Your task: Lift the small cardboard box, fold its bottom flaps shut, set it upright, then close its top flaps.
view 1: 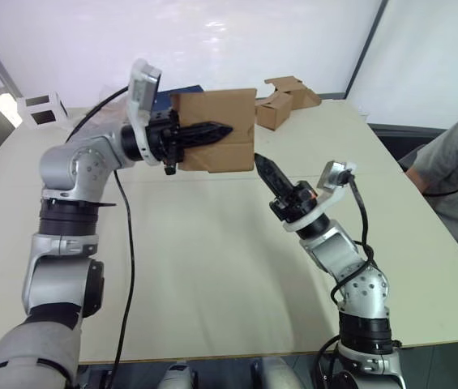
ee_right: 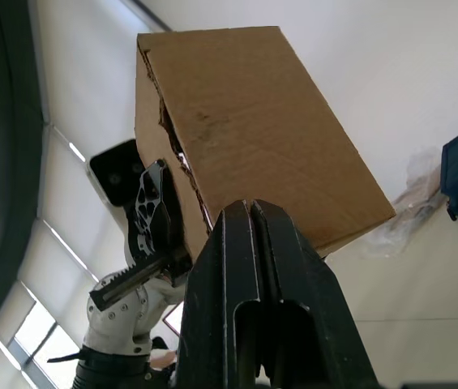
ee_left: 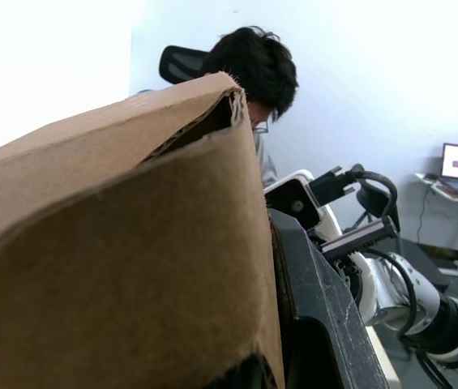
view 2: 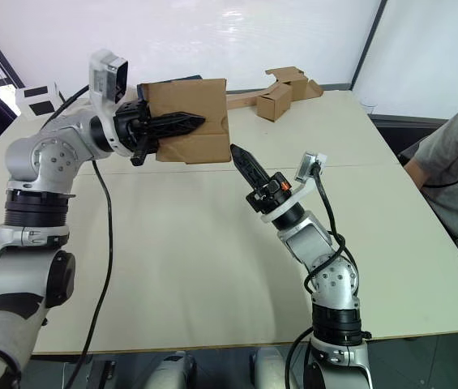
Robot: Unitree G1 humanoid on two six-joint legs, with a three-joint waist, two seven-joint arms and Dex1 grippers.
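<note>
Left gripper (view 1: 216,130) is clamped on the small cardboard box (view 1: 216,121), holding it up off the table (view 1: 212,259); right gripper (view 1: 259,164) has its fingers pressed together, tip just under the box's lower corner. Smaller brown box (view 1: 276,109) sits at the far edge.

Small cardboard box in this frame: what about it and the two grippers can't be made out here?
- Small cardboard box: its underside faces away in the eye views, so whether the bottom flaps are folded is hidden.
- Left wrist view: the box wall blocks the left gripper tips.
- Right gripper: shut, but contact with the box is unclear.
- Person: cut off by the edge.
</note>
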